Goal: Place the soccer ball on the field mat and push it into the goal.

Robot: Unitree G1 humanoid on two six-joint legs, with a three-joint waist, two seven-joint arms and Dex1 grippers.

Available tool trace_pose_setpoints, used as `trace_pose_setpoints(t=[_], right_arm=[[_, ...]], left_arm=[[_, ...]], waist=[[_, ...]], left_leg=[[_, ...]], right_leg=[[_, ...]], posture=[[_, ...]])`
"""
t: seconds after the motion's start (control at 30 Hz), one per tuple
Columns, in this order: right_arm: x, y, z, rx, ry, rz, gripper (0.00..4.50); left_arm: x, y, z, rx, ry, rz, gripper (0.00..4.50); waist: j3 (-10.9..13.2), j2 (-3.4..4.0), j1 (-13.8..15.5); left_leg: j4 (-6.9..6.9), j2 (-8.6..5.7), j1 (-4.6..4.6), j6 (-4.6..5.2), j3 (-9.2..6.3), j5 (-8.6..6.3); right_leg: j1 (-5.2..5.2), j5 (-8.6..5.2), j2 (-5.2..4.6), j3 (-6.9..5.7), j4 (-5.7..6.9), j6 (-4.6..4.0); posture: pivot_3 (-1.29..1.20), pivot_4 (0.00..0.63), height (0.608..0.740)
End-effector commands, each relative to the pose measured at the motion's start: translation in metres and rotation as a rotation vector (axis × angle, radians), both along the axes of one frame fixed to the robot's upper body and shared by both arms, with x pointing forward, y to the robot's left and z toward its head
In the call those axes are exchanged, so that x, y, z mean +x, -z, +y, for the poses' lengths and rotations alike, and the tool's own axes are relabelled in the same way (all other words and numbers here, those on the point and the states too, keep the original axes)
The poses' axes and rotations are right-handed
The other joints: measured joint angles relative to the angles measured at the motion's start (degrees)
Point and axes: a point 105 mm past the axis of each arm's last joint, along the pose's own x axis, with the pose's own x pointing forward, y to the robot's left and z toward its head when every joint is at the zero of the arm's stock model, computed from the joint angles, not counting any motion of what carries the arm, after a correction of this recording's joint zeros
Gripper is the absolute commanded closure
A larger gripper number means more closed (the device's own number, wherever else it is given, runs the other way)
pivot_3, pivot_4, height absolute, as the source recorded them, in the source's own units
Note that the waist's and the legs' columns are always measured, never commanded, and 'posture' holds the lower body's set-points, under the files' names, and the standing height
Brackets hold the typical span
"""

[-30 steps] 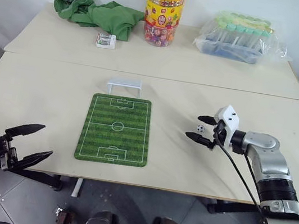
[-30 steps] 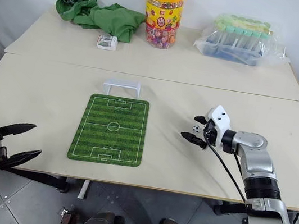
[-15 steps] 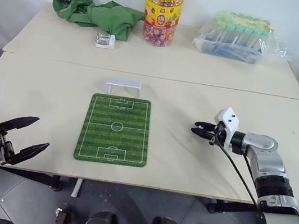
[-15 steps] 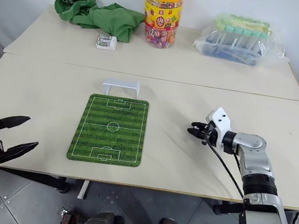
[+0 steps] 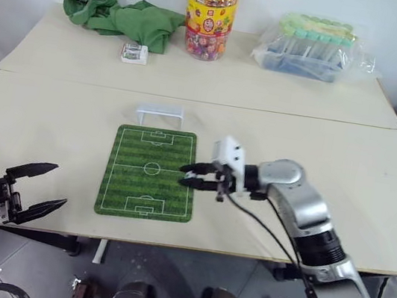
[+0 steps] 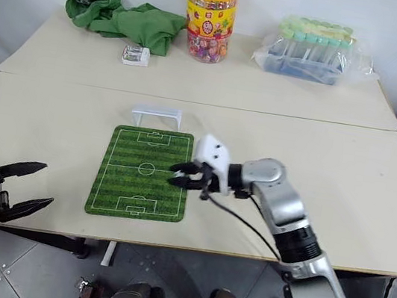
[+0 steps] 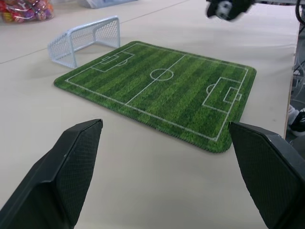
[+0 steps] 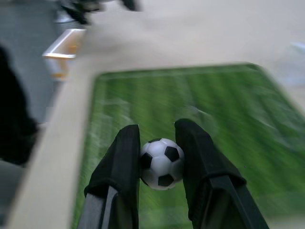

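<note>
Right gripper is pinching the soccer ball, hovering over the field mat's right edge; goal is sitting off the mat's far edge. Left gripper is idling wide open.

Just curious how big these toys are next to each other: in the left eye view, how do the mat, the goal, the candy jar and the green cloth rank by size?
1. Mat, clearly the largest.
2. and 3. Green cloth and candy jar: they look similar in area, and both sit farther from the camera, so I won't rank them.
4. Goal, the smallest.
</note>
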Motion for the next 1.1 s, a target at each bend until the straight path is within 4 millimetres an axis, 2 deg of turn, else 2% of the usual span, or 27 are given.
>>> trace_pose_setpoints(t=[0.03,0.23,0.37,0.77,1.03,1.1], right_arm=[[-0.017,-0.003,0.033,-0.012,-0.105,-0.072,3.66],[-0.027,0.014,0.061,-0.056,-0.169,-0.085,3.66],[-0.022,0.030,0.074,-0.086,-0.155,-0.063,3.66],[-0.012,0.046,0.078,-0.114,-0.125,-0.041,3.66],[-0.010,0.045,0.077,-0.104,-0.125,-0.040,3.66],[-0.012,0.045,0.076,-0.101,-0.138,-0.038,2.91]], left_arm=[[-0.002,-0.001,-0.007,0.027,0.066,-0.015,0.00],[-0.002,-0.001,-0.013,0.019,0.084,-0.027,0.00],[-0.009,0.001,-0.013,0.019,0.093,-0.025,0.00],[-0.018,0.000,-0.011,0.014,0.066,-0.031,0.00],[-0.017,-0.002,-0.010,0.015,0.053,-0.038,0.00],[-0.016,-0.002,-0.011,0.015,0.052,-0.039,0.00]], waist=[[-0.01,-0.02,-0.07],[-0.04,-0.13,-0.17],[-0.05,-0.15,-0.51],[-0.05,-0.15,-0.54],[-0.05,-0.15,-0.54],[-0.05,-0.14,-0.54]], left_leg=[[0.00,0.01,0.00,0.00,-0.01,0.00],[0.01,-0.01,0.01,-0.01,-0.04,0.00],[0.00,0.01,0.02,-0.02,-0.02,0.00],[-0.01,0.05,0.03,-0.07,-0.02,-0.03],[-0.01,0.05,0.03,-0.08,-0.02,-0.04],[-0.01,0.06,0.03,-0.08,-0.02,-0.04]], right_leg=[[0.00,0.00,0.01,-0.01,0.01,0.00],[-0.01,0.00,0.02,-0.02,0.08,0.00],[-0.02,0.00,0.05,-0.02,0.08,0.00],[-0.03,-0.01,0.07,0.00,0.08,-0.02],[-0.03,-0.01,0.07,0.00,0.08,-0.02],[-0.03,-0.01,0.07,0.00,0.08,-0.02]], posture=[[0.00,0.150,0.740],[0.00,0.150,0.740],[0.00,0.150,0.740],[0.00,0.150,0.740],[0.00,0.150,0.740],[0.00,0.150,0.740]])
